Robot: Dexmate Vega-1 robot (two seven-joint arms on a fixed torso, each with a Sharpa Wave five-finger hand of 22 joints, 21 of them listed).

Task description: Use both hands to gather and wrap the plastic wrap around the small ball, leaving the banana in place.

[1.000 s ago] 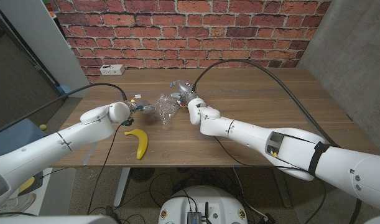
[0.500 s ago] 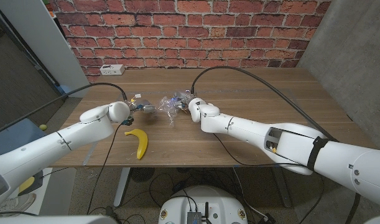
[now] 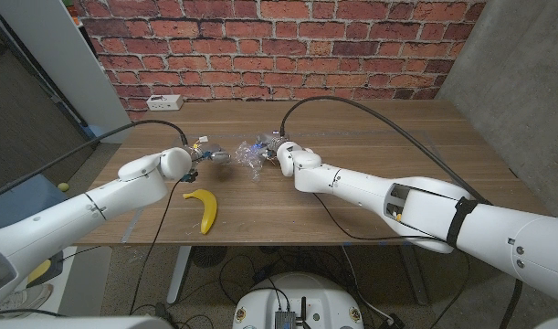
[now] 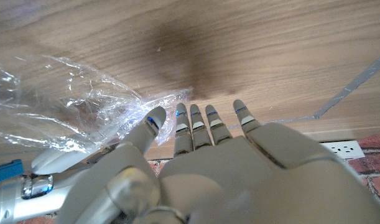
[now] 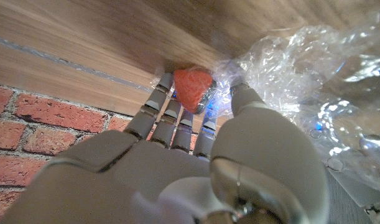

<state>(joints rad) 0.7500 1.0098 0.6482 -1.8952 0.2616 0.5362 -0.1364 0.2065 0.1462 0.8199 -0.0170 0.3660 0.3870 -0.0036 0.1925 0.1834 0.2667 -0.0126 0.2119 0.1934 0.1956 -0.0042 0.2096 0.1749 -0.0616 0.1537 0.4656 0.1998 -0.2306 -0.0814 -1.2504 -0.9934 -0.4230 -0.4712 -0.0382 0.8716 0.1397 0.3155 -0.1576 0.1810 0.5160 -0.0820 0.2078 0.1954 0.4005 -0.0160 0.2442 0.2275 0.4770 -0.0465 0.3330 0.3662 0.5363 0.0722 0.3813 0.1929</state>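
- The crumpled sheet of clear plastic wrap lies bunched on the brown wooden table between the two hands, near the middle of the tabletop.
- The small red-orange ball shows in the right wrist view just past the fingertips of the right hand, against the edge of the wrap. It is bare on the side that faces this camera; whether film covers its far side cannot be told.
- The right hand reaches to the wrap's right edge with fingers stretched out and thumb up beside the film. Whether it grips the ball or the wrap cannot be told.
- The left hand is at the wrap's left edge. In the left wrist view the fingers of the left hand extend side by side toward the table, the thumb meets the wrap's corner, and no firm hold can be made out.
- The curved yellow banana lies bare on the table by the near edge, in front of the left hand and well apart from the wrap.
- A white power strip sits at the table's far left edge, below the red brick wall.
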